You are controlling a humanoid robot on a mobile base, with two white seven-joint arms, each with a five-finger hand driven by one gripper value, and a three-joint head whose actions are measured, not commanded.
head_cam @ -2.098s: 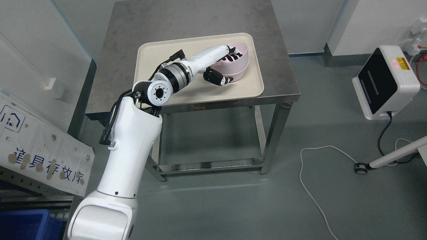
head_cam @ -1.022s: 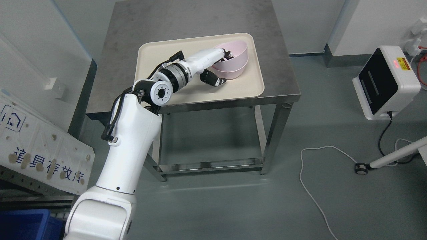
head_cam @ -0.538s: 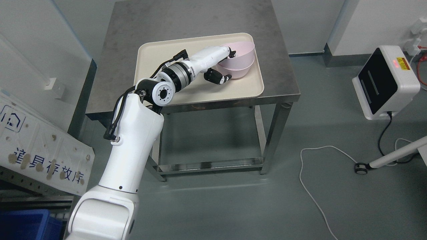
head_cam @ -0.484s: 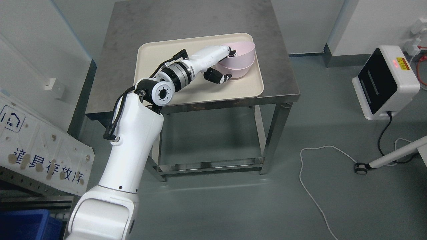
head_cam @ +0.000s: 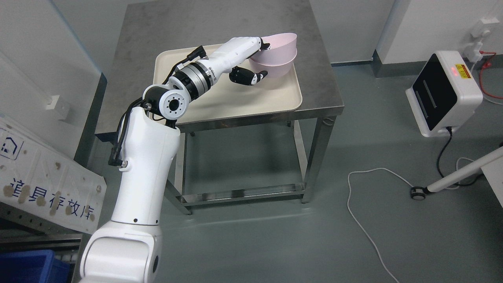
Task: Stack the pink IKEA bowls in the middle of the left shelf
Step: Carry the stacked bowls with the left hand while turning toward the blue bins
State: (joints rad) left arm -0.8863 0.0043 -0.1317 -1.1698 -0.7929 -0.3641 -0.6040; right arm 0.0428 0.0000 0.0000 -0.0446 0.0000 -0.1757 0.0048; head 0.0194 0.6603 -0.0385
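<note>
Two nested pink bowls [head_cam: 279, 55] are tilted, with their opening facing left, and raised a little above the far right corner of the beige tray [head_cam: 220, 98]. My left hand [head_cam: 262, 59] is shut on the bowls. Its fingers [head_cam: 265, 46] hook over the rim into the bowl and the black-tipped thumb [head_cam: 251, 76] presses against the outside below. The left arm reaches from the lower left across the tray. The right arm is out of view. A shelf shows in this view.
The tray lies on a steel table [head_cam: 129, 78] with open legs. A white device [head_cam: 442, 94] stands on the floor at the right, with a white cable [head_cam: 365, 184] beside it. A printed white panel [head_cam: 43, 177] and a blue bin [head_cam: 27, 265] are at the lower left.
My left hand has lifted the nested bowls off the tray and tipped them. The whole picture has shifted slightly, so the camera has moved.
</note>
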